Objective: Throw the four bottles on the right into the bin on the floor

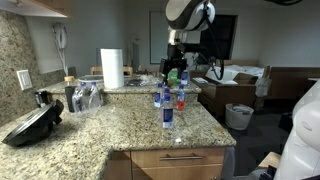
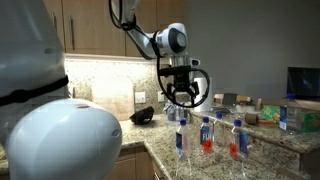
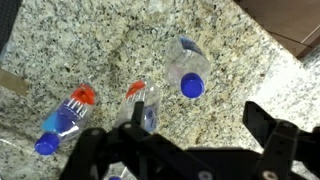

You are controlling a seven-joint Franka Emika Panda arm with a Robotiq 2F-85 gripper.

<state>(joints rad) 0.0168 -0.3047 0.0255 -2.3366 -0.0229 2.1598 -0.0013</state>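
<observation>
The claw [image 2: 183, 97] hangs wide open and empty above the four bottles [image 2: 207, 133], which stand clustered on the granite surface [image 1: 120, 125]. In an exterior view the bin [image 1: 239, 116] stands apart, at 3 o'clock from the bottles.

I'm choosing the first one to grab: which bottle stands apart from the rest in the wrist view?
The blue-capped bottle furthest right, with bare counter around it. The other bottles bunch together to its left.
</observation>
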